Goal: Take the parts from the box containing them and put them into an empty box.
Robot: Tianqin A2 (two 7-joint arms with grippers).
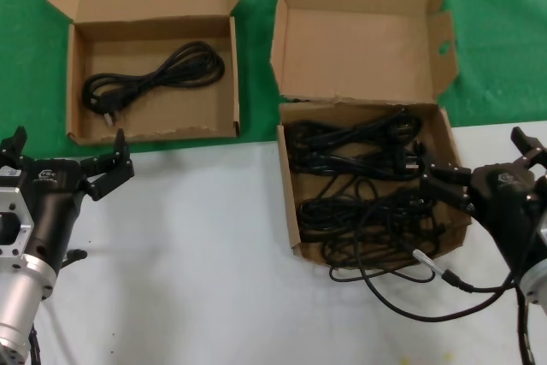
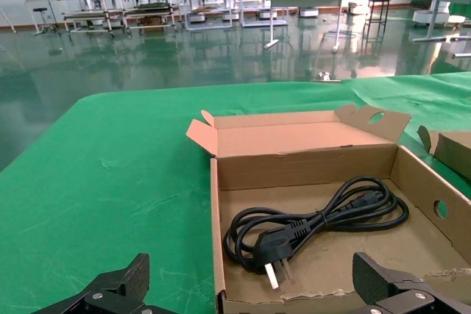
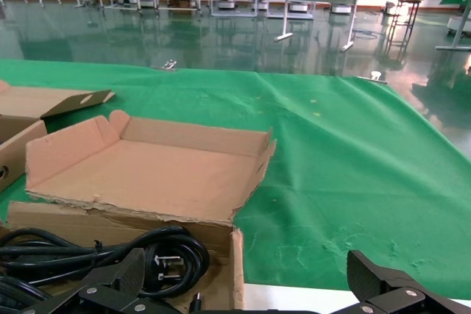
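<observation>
Both my claws are hanging released — nothing gripped.
My right gripper [image 1: 490,164] is hovering beside the box containing them [image 1: 444,203] — my left gripper [image 1: 67,157] well apart.

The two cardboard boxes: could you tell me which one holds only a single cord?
The wide box before the left gripper: one looped cord lies in it. The box by the right gripper holds a tangled pile.

Head view looking down from above on both boxes; left wrist view low and close behind the wide box [image 2: 309,159], facing across it to the hall; right wrist view low at the winged box [image 3: 147,174], sharing the wide box's lid [image 3: 59,101].
</observation>
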